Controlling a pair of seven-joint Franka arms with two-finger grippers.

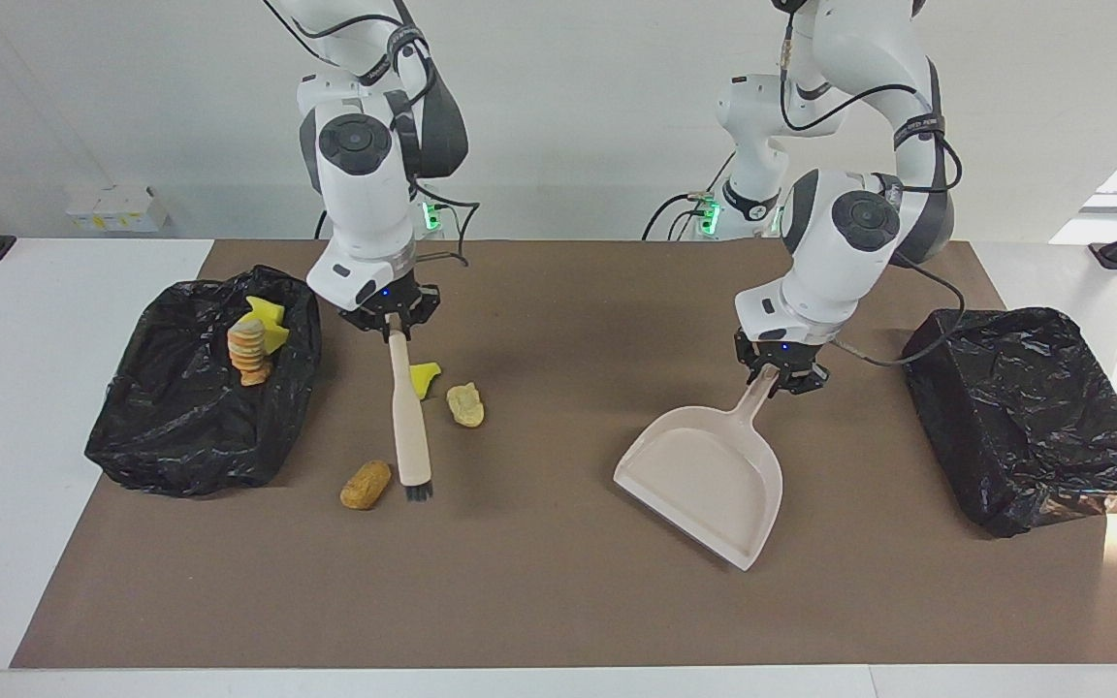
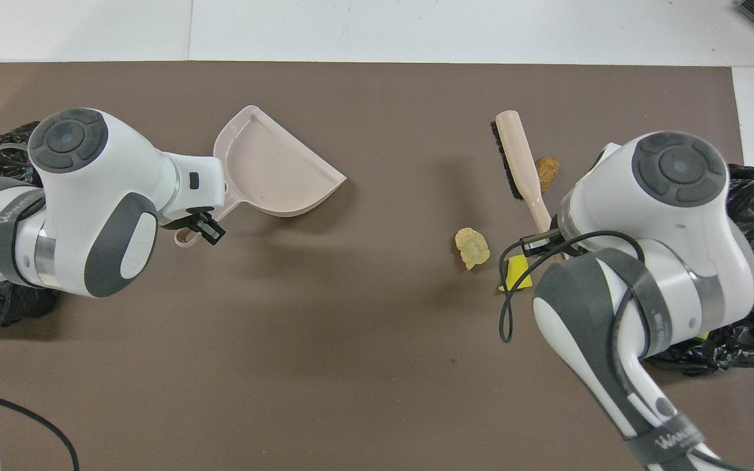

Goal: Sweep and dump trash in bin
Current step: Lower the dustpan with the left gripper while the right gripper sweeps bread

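Right end effector (image 1: 391, 328) on brush (image 1: 410, 441), three scraps (image 1: 465, 404) beside.

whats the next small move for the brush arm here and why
Probably lower the brush so its bristles meet the mat beside the orange lump, then stroke it toward the dustpan. The right gripper is shut on the brush handle, and the left gripper holds the dustpan empty, its open edge turned toward the scraps.

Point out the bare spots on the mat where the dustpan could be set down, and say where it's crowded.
Bare: the mat between the dustpan and pale lump, plus the strip along the edge farthest from the robots. Crowded: around the brush, with the yellow scrap and orange lump.
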